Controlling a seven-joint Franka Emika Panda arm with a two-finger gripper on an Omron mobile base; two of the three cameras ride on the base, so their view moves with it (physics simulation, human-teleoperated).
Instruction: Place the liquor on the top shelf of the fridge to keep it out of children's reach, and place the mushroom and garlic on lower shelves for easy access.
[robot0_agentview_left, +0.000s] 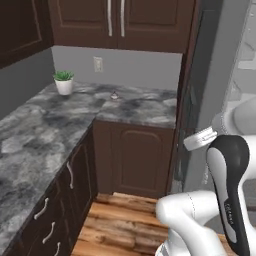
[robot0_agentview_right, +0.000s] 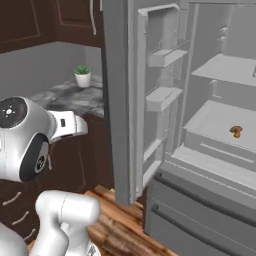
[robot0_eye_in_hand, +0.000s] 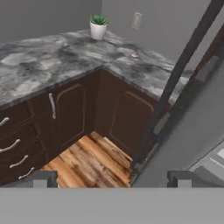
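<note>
Grey marble counter (robot0_agentview_left: 45, 130) runs round the corner, and on it, toward the back wall, sits one small pale lump (robot0_agentview_left: 114, 95), pinkish in the hand view; I take it for the garlic, though it is too small to be sure. A potted plant (robot0_agentview_left: 63, 82) stands well apart from it, in the corner.

Fridge (robot0_agentview_right: 200, 125) stands with its door (robot0_agentview_right: 120, 100) swung wide. Mushroom (robot0_agentview_right: 236, 131) already lies on a lower shelf (robot0_agentview_right: 210, 120). Top shelf (robot0_agentview_right: 225, 70) has the edge of something just showing at the right; its right end is cut off by the frame edge. No bottle to be found on the counter or on the visible shelves.

Claw (robot0_eye_in_hand: 111, 179) is open, its jaws wide apart and nothing between them, looking down at the wooden floor by the cabinet corner, well short of the counter.

Risks, as I judge them:
- The bulb is tiny and round; a pinch slightly off-centre could squirt it away or roll it off the counter edge.
- The open door's edge stands close beside the arm (robot0_agentview_left: 230, 180); a wide swing toward the shelves could clip it.
- The forearm sits high and folded; reaching the back of the counter is a long stretch.

Hard to make out: the door bins' contents, and whether the bottle is somewhere out of frame.
</note>
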